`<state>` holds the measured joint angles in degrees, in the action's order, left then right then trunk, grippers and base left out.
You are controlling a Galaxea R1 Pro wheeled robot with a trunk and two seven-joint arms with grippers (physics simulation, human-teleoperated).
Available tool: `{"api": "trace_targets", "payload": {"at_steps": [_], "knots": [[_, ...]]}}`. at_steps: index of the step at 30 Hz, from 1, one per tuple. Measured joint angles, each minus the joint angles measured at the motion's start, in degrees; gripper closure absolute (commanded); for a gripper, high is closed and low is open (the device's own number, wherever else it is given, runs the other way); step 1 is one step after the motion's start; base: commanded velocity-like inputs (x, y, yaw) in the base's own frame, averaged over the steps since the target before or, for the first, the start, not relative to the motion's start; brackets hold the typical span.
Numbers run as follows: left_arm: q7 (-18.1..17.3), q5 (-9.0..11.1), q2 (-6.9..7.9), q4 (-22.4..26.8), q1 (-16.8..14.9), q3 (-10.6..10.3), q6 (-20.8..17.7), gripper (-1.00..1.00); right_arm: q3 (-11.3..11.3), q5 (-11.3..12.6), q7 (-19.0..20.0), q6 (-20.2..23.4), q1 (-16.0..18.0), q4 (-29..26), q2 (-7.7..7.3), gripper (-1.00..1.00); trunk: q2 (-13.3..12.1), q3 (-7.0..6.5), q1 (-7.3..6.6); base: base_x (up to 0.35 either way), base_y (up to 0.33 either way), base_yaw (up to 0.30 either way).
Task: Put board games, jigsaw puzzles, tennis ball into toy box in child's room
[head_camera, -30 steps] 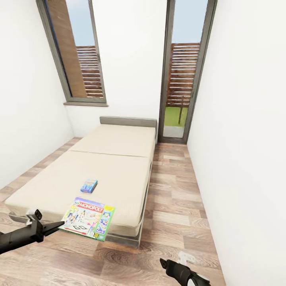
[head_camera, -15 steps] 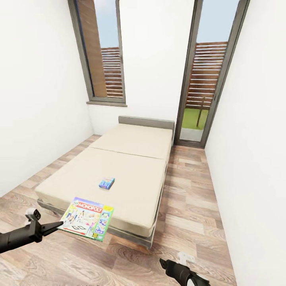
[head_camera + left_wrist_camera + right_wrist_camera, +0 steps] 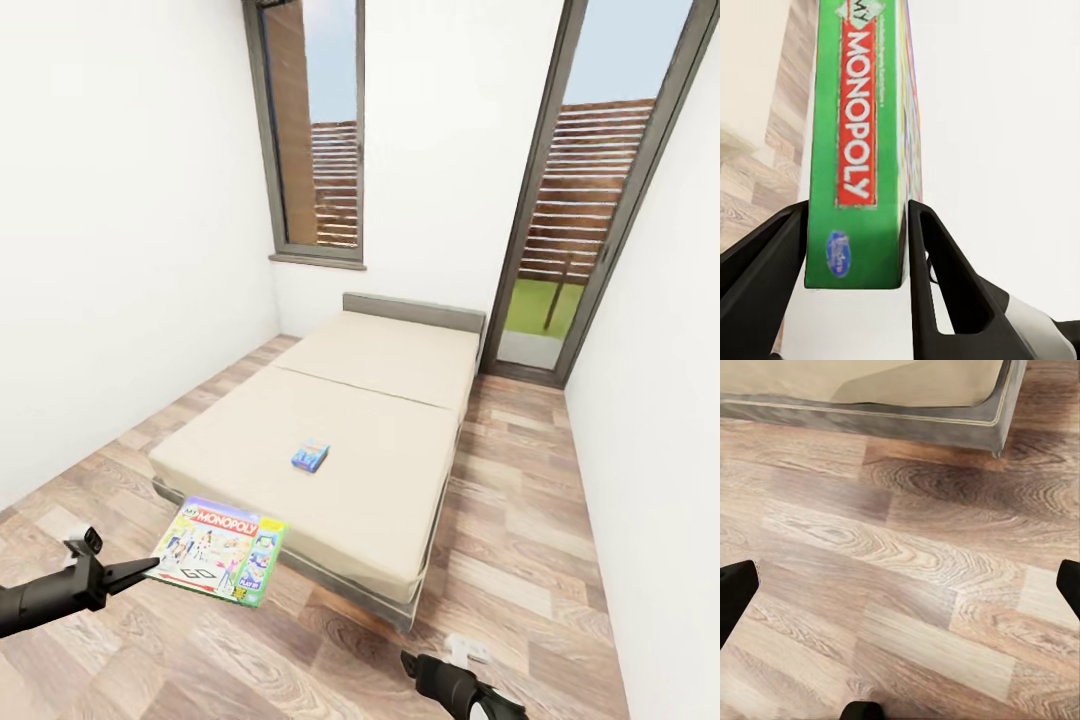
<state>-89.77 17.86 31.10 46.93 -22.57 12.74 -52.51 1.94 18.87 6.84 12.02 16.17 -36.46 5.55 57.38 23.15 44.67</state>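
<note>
My left gripper [image 3: 140, 571] is shut on the edge of the larger board game [image 3: 221, 549], a green-edged Monopoly box held level above the floor beside the bed's near corner. In the left wrist view its black fingers [image 3: 937, 277] clamp both faces of that box [image 3: 859, 142]. The small blue board game [image 3: 310, 455] lies on the beige mattress of the bed [image 3: 380, 400], near its middle. My right gripper [image 3: 900, 592] hangs open over bare plank floor, its black fingertips [image 3: 735, 589] wide apart, close to the bed's grey frame [image 3: 945, 424].
White walls close in on both sides. A tall dark-framed window [image 3: 315, 140] and a glass door [image 3: 590, 220] stand behind the headboard. Wood-plank floor [image 3: 520, 520] runs along the bed's right side and in front of it.
The whole view has swung left, so the bed and windows sit further right in the picture. The left gripper still holds the Monopoly box in the same pose. The right arm looks unchanged.
</note>
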Motion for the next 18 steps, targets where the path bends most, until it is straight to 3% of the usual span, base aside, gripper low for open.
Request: {"api": "trace_targets", "payload": {"at_steps": [18], "knots": [[0.0, -0.09, 0.14, -0.01, -0.03, 0.0, 0.0, 1.0, 0.13, -0.06, -0.06, 0.0, 0.0, 0.08, 0.0, -1.0, -7.23, -3.24, -3.96, 0.0, 0.0, 0.291]]}}
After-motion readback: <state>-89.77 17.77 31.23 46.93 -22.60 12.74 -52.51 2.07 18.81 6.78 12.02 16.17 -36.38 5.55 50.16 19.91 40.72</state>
